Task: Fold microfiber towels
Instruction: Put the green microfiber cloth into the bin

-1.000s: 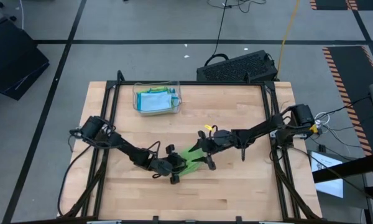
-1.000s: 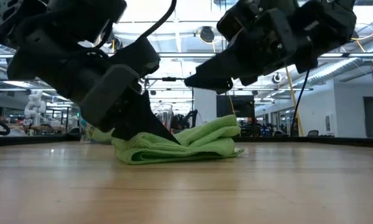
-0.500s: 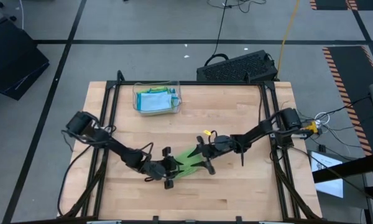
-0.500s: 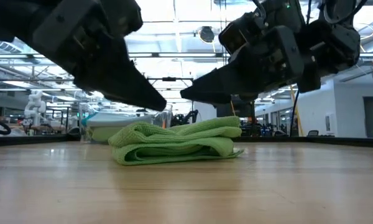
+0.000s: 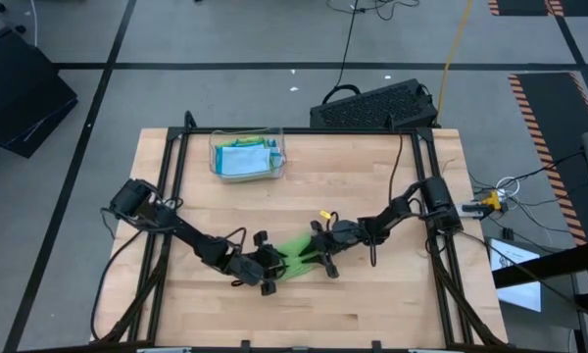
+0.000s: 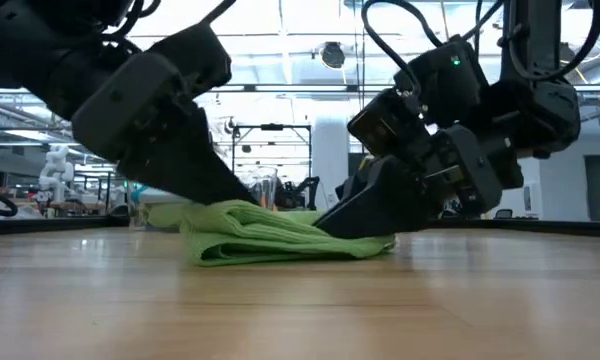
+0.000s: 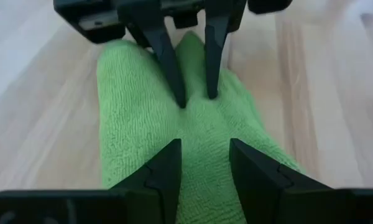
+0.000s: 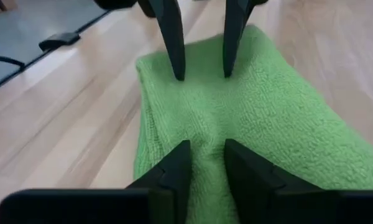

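Note:
A lime green microfiber towel (image 5: 296,257) lies folded in several layers on the wooden table (image 5: 372,294), near the middle. My left gripper (image 7: 205,168) is at its left end, open, and slants down with its fingertips on the top layer (image 6: 265,215). My right gripper (image 8: 205,165) faces it from the towel's right end (image 6: 365,242), low over the table. Its fingers are drawn close around a ridge of cloth. More towels, light blue and green, lie in the clear tray (image 5: 247,155) at the far left. My left gripper's two spread fingertips (image 8: 178,71) rest on the towel's top layer near its left end. They come slanting down from the table's left. No cloth is between them, and the towel lies flat on the table. My right gripper pinches a small raised ridge of the top layer (image 7: 196,106) between its two fingers, near the towel's right end. It comes almost level from the table's right. One layer or several, I cannot tell. The towel stays on the table.
The clear tray stands at the far left of the table. A black keyboard-like case (image 5: 377,106) lies on the floor beyond the far edge. Black frame rails (image 5: 171,196) run along the left and right sides. Bare wood lies toward the near edge.
My right gripper has come down from above the towel onto its right end, and its fingers have drawn closer together. The towel's raised right hump is now pressed flatter. My left gripper has risen from low against the towel's left end to its top layer.

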